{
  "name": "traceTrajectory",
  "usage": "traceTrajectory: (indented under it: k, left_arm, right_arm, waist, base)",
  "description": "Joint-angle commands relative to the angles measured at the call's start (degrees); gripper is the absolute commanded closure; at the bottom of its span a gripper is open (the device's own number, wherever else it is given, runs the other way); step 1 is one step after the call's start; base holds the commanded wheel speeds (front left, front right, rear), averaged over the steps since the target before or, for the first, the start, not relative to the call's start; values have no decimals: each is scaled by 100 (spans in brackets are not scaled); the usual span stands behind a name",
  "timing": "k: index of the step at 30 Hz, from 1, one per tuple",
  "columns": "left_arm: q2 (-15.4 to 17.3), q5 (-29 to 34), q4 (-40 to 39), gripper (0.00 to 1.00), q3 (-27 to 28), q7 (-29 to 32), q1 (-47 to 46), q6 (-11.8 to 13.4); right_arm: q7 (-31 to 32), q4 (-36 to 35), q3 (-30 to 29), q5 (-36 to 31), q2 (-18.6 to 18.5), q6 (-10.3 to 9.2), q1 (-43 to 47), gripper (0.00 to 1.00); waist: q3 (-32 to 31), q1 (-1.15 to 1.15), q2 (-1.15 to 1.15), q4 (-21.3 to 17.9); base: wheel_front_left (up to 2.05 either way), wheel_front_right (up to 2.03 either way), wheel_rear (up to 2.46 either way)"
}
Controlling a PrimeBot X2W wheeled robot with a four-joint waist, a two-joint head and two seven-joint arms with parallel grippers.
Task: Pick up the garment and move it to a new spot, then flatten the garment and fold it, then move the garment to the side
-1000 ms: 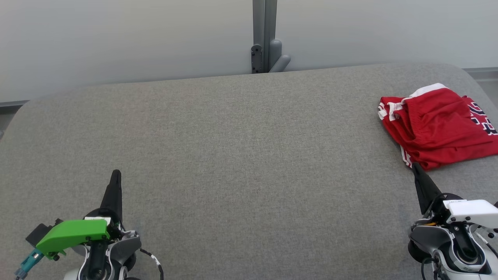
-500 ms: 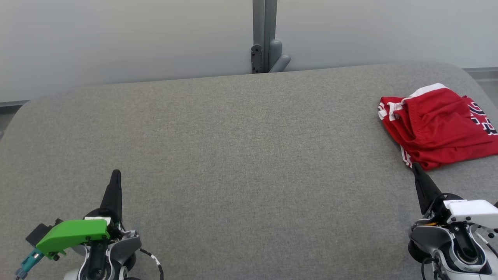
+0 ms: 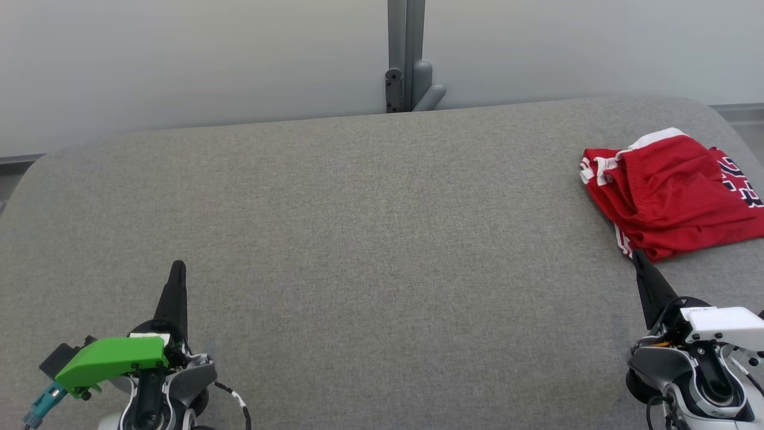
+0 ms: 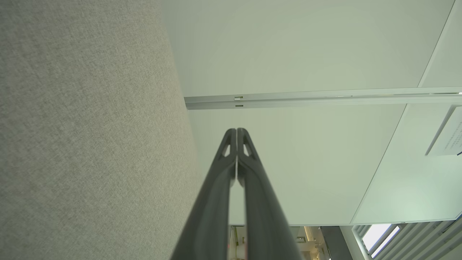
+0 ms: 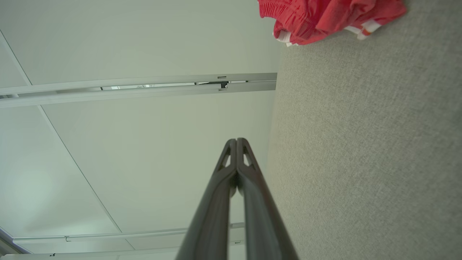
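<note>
The garment point(image 3: 668, 191) is red with white trim. It lies in a rough, flat bundle on the grey surface point(image 3: 382, 239), at about 3 o'clock in the head view, close to the right edge. Its long axis goes roughly from 9 to 3 o'clock, a little lower on the 3 o'clock side. The white-trimmed edges are on the 9 o'clock end, and dark lettering shows on the 3 o'clock end.

My right gripper point(image 3: 637, 255) is at about 4 o'clock. Its fingers are pressed together and point to about 11 o'clock. The tip looks just beside the near corner of the garment, but I cannot tell if it touches. In the right wrist view the garment point(image 5: 325, 14) is at 1 o'clock and nothing is between the fingers.

My left gripper point(image 3: 177, 266) is at 8 o'clock, well apart from the garment. It is also clenched and empty, and points to 12 o'clock.
</note>
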Motion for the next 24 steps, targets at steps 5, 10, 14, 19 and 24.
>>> traceTrajectory:
  k: [5,10,14,19,24]
  left_arm:
    - [1,-17,8,100,20,0,-74,-33]
    - [1,-17,8,100,20,0,-74,-33]
    - [1,-17,7,100,20,0,-74,-33]
    - [1,-17,7,100,20,0,-74,-33]
    - [1,-18,7,100,19,-1,-74,-33]
  right_arm:
    - [24,11,-23,-25,-1,2,-68,100]
    - [33,12,-31,-32,5,2,-69,100]
    - [41,11,-37,-39,8,2,-70,100]
    - [43,12,-44,-45,14,2,-71,100]
    - [51,12,-51,-54,19,2,-72,100]
  waist:
    - [0,0,40,0]
    - [0,0,40,0]
    - [0,0,40,0]
    - [0,0,40,0]
    - [0,0,40,0]
  base:
    - [0,0,0]
    - [0,0,0]
    - [0,0,0]
    - [0,0,0]
    - [0,0,0]
